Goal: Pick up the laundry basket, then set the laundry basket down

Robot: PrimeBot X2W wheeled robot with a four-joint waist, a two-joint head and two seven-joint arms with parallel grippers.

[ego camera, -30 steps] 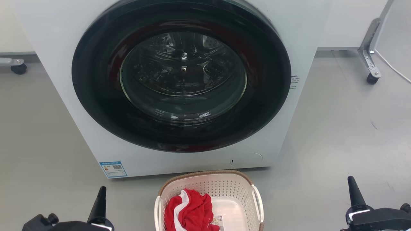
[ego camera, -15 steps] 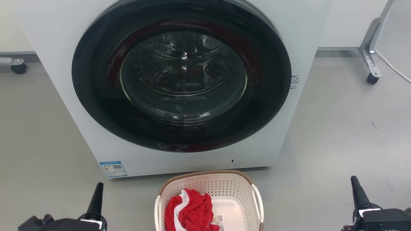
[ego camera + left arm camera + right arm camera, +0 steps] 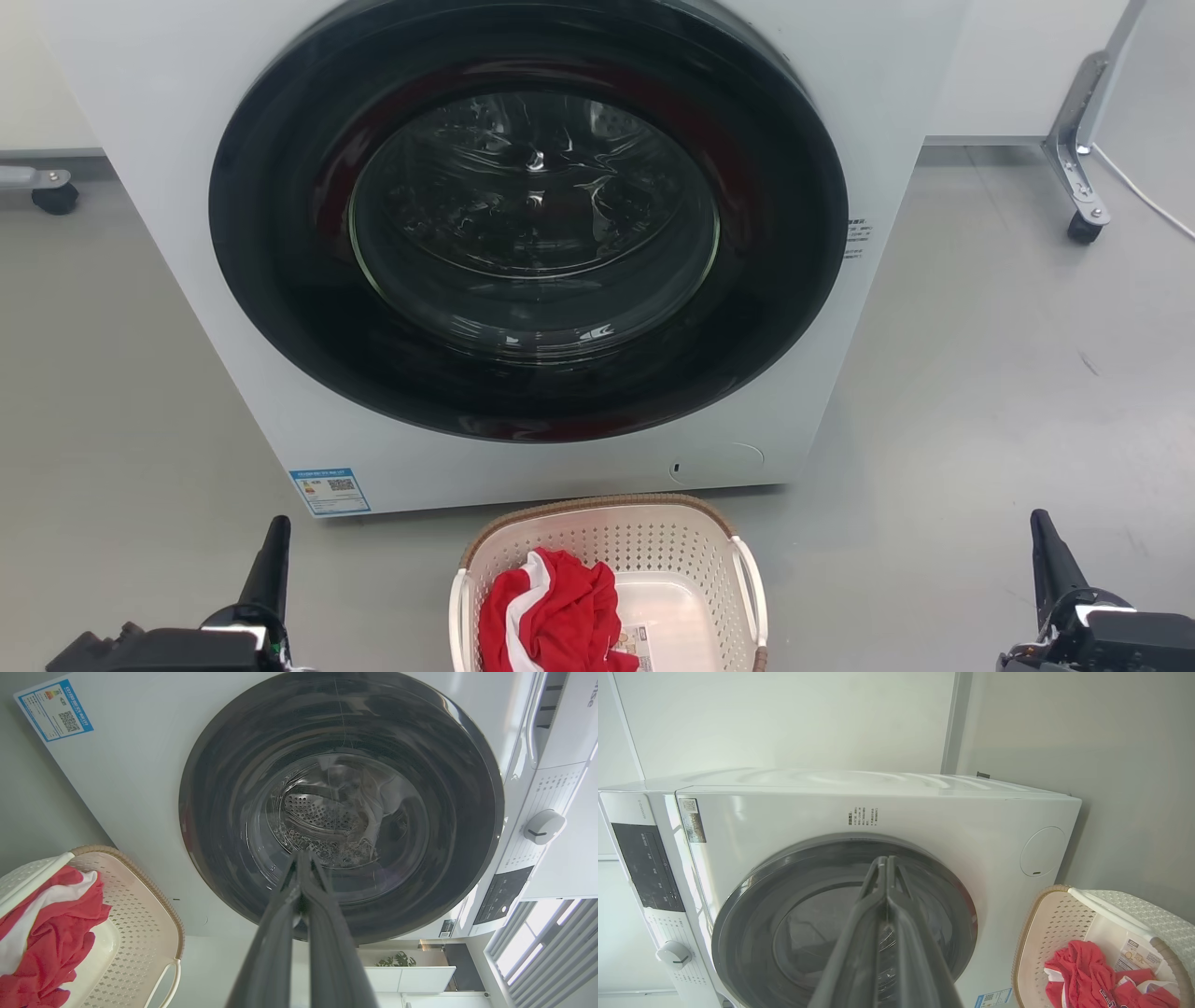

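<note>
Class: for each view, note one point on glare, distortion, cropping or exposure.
Head view: reflections streak the door glass, and the bottom edge crops the basket. Left wrist view: wide-angle bulges the washer; the window is overexposed. Right wrist view: soft even light, washer seen sideways.

Basket [image 3: 653, 551]: matt cream plastic, perforated, with a brown woven-look rim; between the left gripper [image 3: 276, 527] and the right gripper [image 3: 1038, 523].
Clothing [image 3: 551, 616]: soft red-and-white fabric, crumpled.
Washer door [image 3: 532, 215]: glossy dark glass, beyond both grippers.
Washer body [image 3: 878, 93]: smooth white, faint sheen.
Floor [image 3: 980, 392]: smooth grey, matt.
</note>
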